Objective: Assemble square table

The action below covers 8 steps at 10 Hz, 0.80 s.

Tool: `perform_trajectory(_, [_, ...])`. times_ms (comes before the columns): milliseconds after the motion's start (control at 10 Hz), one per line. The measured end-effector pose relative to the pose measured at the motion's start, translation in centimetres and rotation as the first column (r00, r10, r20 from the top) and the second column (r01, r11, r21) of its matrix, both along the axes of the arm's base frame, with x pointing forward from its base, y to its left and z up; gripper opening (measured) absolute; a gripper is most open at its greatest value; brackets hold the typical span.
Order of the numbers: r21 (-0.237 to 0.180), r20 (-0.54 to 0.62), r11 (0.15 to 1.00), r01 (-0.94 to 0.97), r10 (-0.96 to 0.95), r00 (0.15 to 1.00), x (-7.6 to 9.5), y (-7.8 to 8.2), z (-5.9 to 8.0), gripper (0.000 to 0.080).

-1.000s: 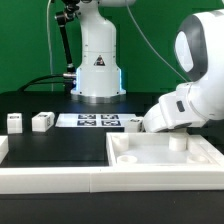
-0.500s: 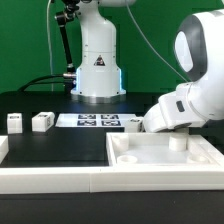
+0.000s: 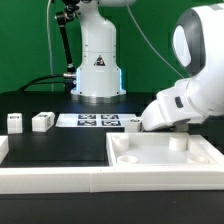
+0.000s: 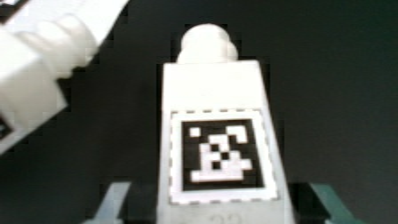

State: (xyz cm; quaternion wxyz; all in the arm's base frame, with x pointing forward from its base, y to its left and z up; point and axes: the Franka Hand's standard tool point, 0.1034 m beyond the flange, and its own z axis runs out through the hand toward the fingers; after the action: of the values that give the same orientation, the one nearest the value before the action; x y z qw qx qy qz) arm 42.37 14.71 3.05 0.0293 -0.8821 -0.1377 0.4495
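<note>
Slab lies rims-up on the bench, toward the exterior view's right, hollow side open so legs can be fitted. Spare legs wait close together on the left. One leg sits clamped between the narrowed jaws, tag toward the wrist camera, likely bound for the slab.

Triangle sign on robot base; tag on leg.
</note>
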Motion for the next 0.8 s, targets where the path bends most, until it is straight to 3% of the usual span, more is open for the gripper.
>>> perform_trajectory(200, [0.014,0.009,1.000,0.016,-0.016,1.000,1.8,-1.4,2.6,0.0290])
perform_trajectory(600, [0.031,0.102,0.999,0.032,-0.035,0.994,3.3,-1.4,2.1,0.0290])
perform_trajectory(700, [0.049,0.176,0.998,0.031,-0.040,0.984,3.9,-1.7,2.4,0.0290])
perform_trajectory(800, [0.063,0.193,0.998,0.026,-0.038,0.980,4.0,-2.6,3.7,0.0290])
